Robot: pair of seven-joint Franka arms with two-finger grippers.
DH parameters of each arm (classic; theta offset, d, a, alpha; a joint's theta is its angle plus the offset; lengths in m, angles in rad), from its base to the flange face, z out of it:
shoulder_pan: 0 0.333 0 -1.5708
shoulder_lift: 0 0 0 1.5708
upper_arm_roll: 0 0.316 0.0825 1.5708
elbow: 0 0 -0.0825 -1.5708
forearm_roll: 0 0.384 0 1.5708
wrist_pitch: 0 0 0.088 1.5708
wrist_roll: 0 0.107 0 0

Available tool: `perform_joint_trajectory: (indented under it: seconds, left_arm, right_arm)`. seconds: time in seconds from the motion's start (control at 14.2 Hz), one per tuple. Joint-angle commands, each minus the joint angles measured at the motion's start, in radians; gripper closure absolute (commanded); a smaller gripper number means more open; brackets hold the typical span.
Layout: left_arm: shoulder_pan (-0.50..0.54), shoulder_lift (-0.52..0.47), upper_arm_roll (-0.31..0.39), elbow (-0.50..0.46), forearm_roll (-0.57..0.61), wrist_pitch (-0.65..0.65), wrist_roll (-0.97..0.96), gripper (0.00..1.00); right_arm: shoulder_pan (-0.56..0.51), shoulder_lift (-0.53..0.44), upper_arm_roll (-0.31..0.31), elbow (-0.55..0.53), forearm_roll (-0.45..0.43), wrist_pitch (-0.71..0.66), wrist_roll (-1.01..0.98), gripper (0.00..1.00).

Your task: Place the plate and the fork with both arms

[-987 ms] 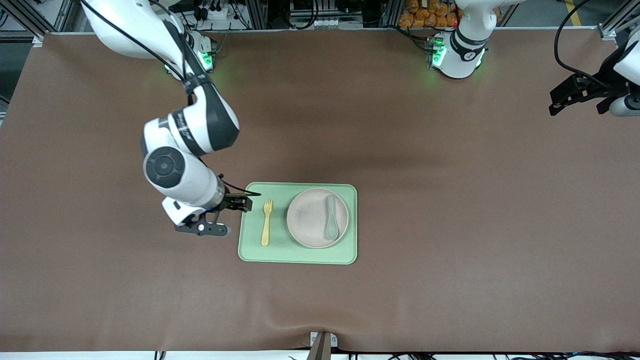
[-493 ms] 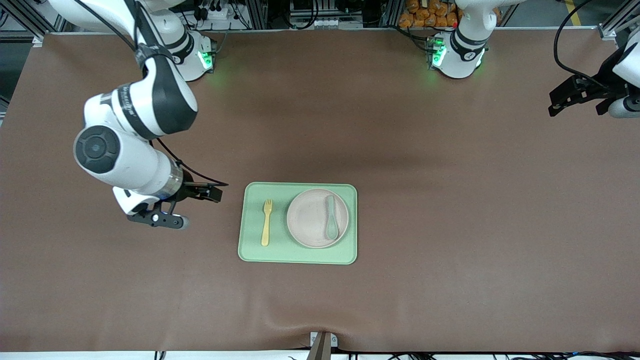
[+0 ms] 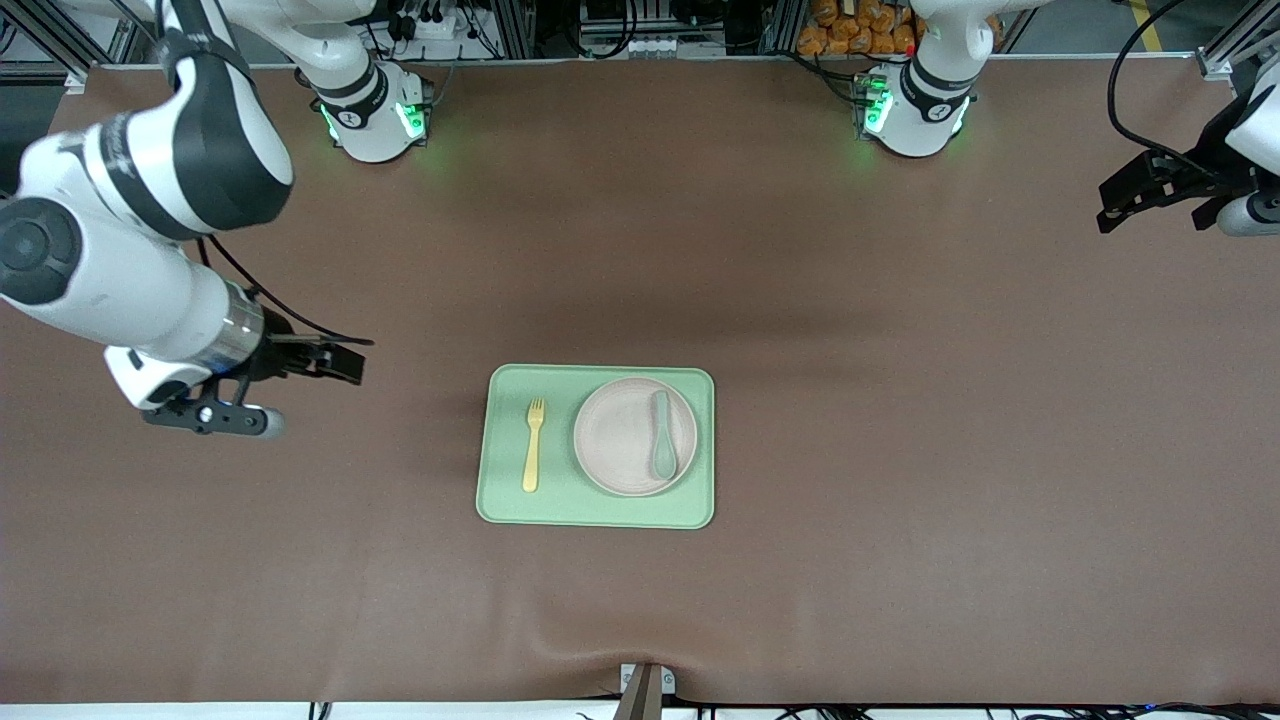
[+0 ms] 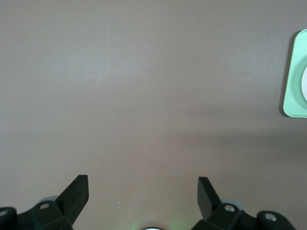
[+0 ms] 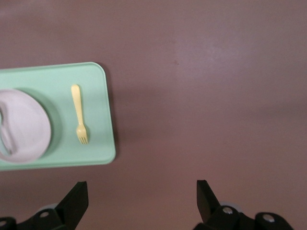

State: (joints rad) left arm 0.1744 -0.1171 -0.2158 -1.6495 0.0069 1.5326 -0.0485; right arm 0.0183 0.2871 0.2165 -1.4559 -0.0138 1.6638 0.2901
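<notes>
Right end effector (image 3: 335, 362) withdrawn from tray (image 3: 500, 500) | fork (image 3: 533, 446) unmoved

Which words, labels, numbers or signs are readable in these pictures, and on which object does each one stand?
None can be read.
Right arm: dark lettering on its white band, too blurred to read.
Tray, plate, fork, spoon: no markings visible.

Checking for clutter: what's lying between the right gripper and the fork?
Only bare table and tray edge lie between the right gripper and fork, per the front view.
</notes>
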Motion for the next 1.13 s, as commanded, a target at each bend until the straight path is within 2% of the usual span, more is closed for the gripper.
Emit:
perform_joint_trajectory:
  seconds: [0.0, 0.14, 0.35, 0.7, 1.06]
  left_arm:
    - [0.007, 0.008, -0.010, 0.022, 0.024, -0.006, -0.010, 0.00]
    - [0.007, 0.010, -0.010, 0.022, 0.024, -0.006, -0.008, 0.00]
    - [0.007, 0.010, -0.010, 0.022, 0.022, -0.006, -0.007, 0.00]
    - [0.007, 0.008, -0.008, 0.022, 0.021, -0.006, -0.005, 0.00]
    - [0.008, 0.010, -0.008, 0.023, 0.018, -0.006, 0.001, 0.00]
  right_arm:
    - [-0.043, -0.072, 0.011, -0.021, -0.026, -0.073, -0.107, 0.00]
    - [-0.041, -0.121, -0.018, -0.021, -0.026, -0.102, -0.140, 0.00]
    - [-0.037, -0.180, -0.097, -0.021, -0.025, -0.125, -0.245, 0.00]
    - [-0.023, -0.256, -0.126, -0.032, -0.017, -0.162, -0.255, 0.00]
    - [0.006, -0.286, -0.201, -0.018, -0.015, -0.173, -0.264, 0.00]
